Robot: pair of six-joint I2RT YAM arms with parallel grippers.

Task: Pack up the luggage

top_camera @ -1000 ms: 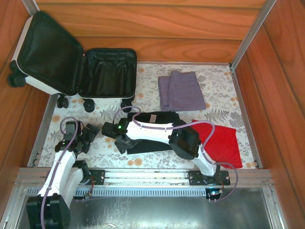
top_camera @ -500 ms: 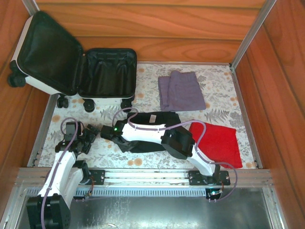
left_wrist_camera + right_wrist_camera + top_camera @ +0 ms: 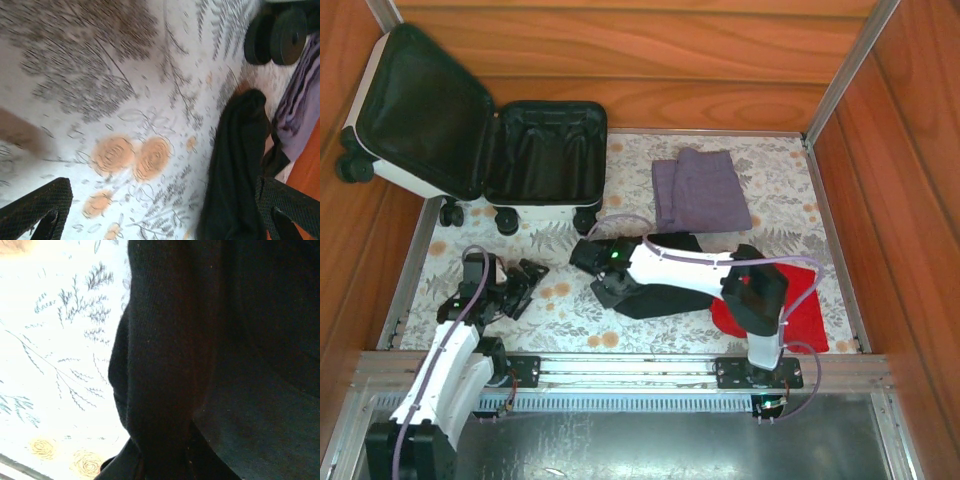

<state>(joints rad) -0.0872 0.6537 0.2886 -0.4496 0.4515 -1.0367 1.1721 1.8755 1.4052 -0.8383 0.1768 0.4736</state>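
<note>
Up in the upper left of the top view, the luggage (image 3: 545,155) lies open on the bench (image 3: 560,312). Its lid leans back on the wooden wall, and the black-lined half on the bench is bare and ready to take stuff. Closest to it is the black garment (image 3: 655,300) mid-frame, and the right gripper (image 3: 588,255) is down at that garment's left edge. From its wrist camera all I get is a bunched fold of black cloth, and the fingers have a bite on it. If I were running this, I'd make sure every layer of the fold is caught, then lift straight up before swinging up-left so nothing drags or snags the suitcase rim. The left gripper (image 3: 160,210) hovers lower left with its fingers (image 3: 42,205) spread wide and nothing between them, so keep clear of it. The purple cloth (image 3: 700,190) and red cloth (image 3: 790,300) can wait.
</note>
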